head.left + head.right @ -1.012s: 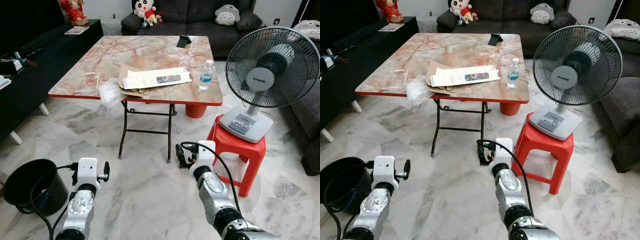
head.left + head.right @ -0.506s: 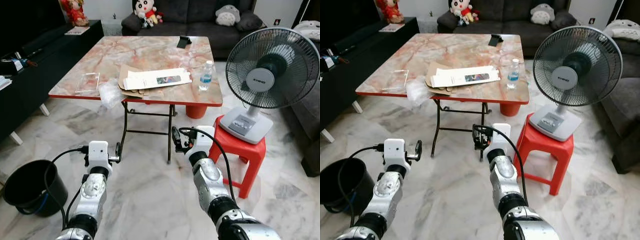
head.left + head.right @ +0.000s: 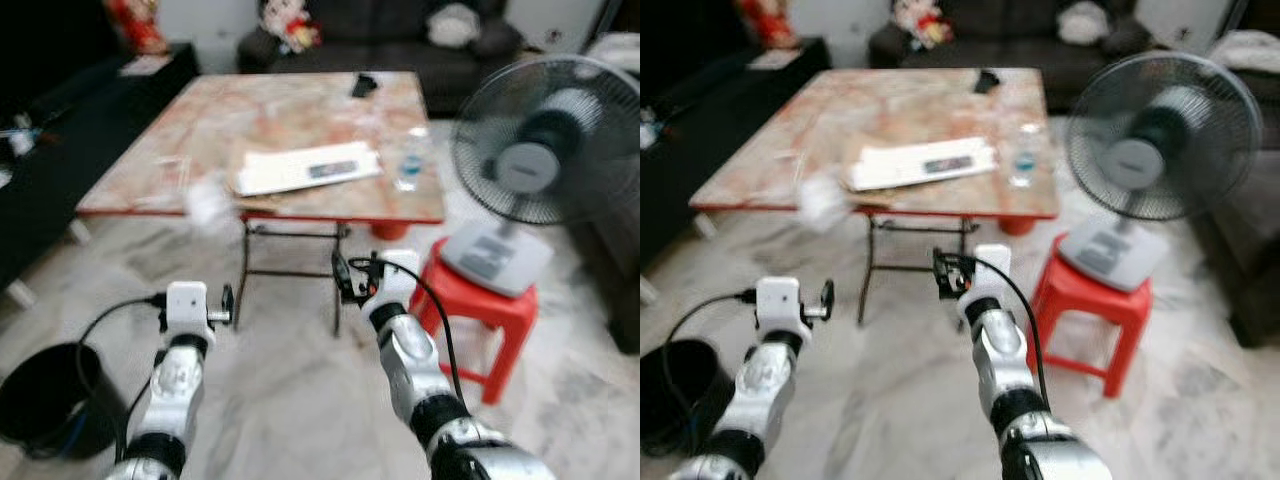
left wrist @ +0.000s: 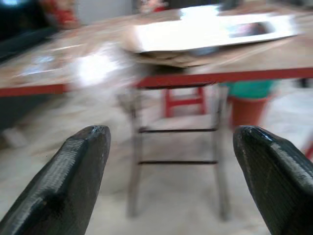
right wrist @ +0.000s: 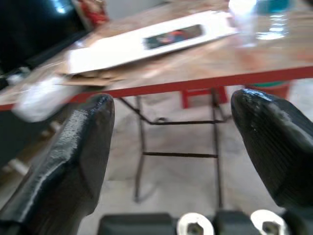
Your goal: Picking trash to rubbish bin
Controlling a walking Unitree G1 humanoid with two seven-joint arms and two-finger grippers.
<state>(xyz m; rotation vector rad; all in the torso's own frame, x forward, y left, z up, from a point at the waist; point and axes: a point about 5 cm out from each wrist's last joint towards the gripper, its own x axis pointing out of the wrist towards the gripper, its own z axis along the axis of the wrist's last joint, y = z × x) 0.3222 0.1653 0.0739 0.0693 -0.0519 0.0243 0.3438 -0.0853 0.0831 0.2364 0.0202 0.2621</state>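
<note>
On the marble-topped folding table (image 3: 290,110) lie a flat white box (image 3: 305,168) on brown cardboard, a clear water bottle (image 3: 408,165) and a clear plastic tray (image 3: 165,165). A crumpled clear plastic bag (image 3: 207,203) hangs over the table's front edge. The black rubbish bin (image 3: 40,395) stands on the floor at the lower left. My left gripper (image 3: 228,298) and right gripper (image 3: 340,278) are both raised in front of the table, higher than its edge, open and holding nothing. The left wrist view shows the bag (image 4: 98,68); the right wrist view shows the box (image 5: 146,41).
A standing fan (image 3: 545,150) rests on a red plastic stool (image 3: 475,310) to the right of the table. A dark sofa (image 3: 400,40) is behind it and a black TV cabinet (image 3: 60,150) runs along the left. The floor is pale marble tile.
Both arms have risen and reached forward toward the table's front edge. The picture has turned blurry and shifted, so the camera is moving.
</note>
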